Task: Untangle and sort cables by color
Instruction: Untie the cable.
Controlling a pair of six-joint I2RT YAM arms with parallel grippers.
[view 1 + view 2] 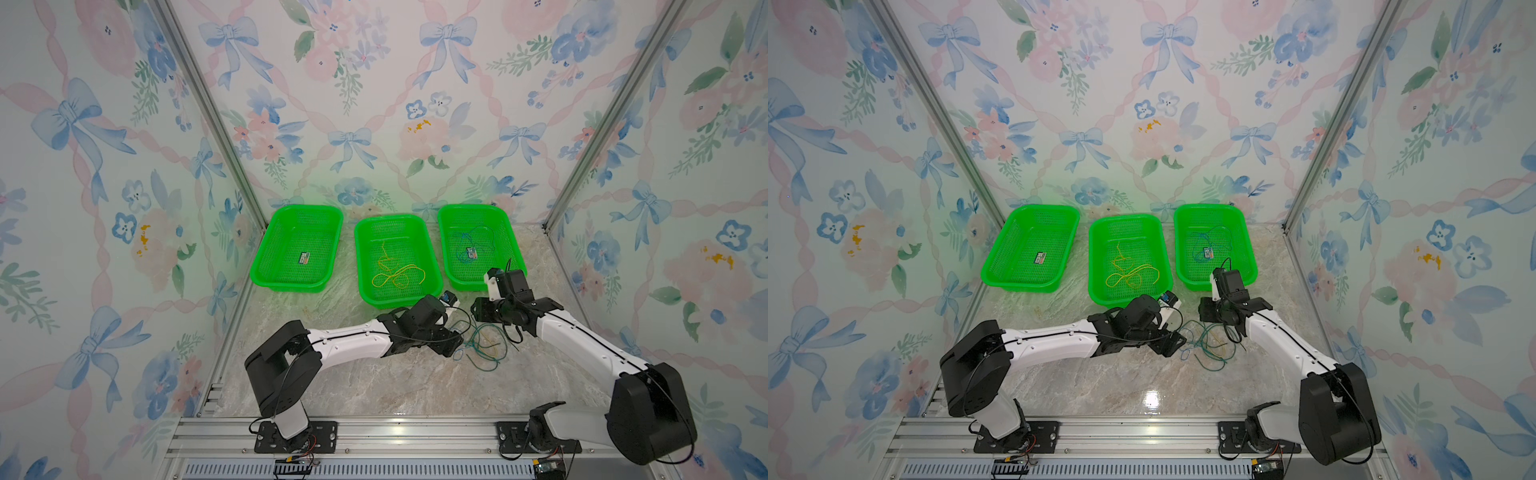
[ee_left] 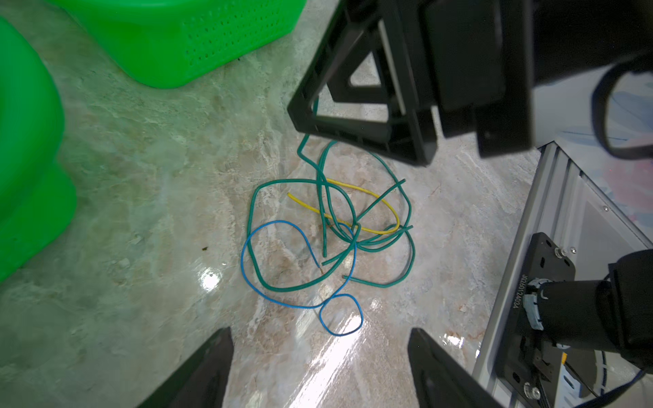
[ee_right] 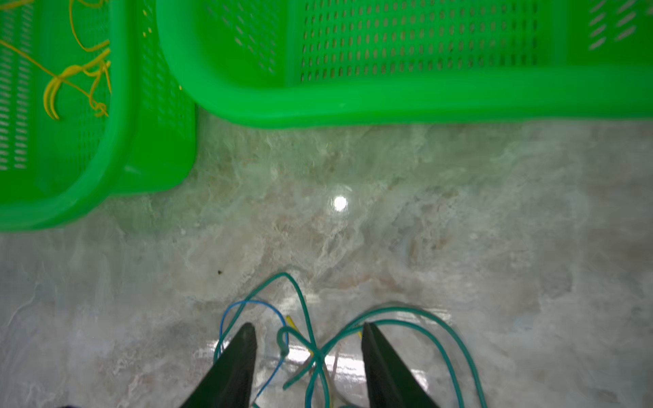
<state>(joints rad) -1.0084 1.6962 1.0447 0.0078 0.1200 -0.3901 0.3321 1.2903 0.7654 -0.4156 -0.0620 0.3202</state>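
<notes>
A tangle of loose cables [image 1: 482, 345] lies on the marble table between my two grippers. In the left wrist view it shows dark green cable [image 2: 282, 182], a blue cable [image 2: 268, 226] and a yellow cable [image 2: 353, 187] crossing each other. My left gripper [image 2: 319, 333] is open just short of the blue loop, with nothing between its fingers. My right gripper [image 3: 308, 326] is open right over the tangle. Green and blue strands lie between its fingers [image 3: 243, 353], unclamped. Yellow cables [image 1: 395, 276] lie in the middle basket and blue cables [image 1: 469, 245] in the right basket.
Three green mesh baskets stand in a row at the back: left basket [image 1: 286, 284] holds only a label, then middle basket [image 1: 358, 262] and right basket [image 1: 471, 207]. Aluminium frame posts [image 1: 216, 124] and floral walls close in the sides.
</notes>
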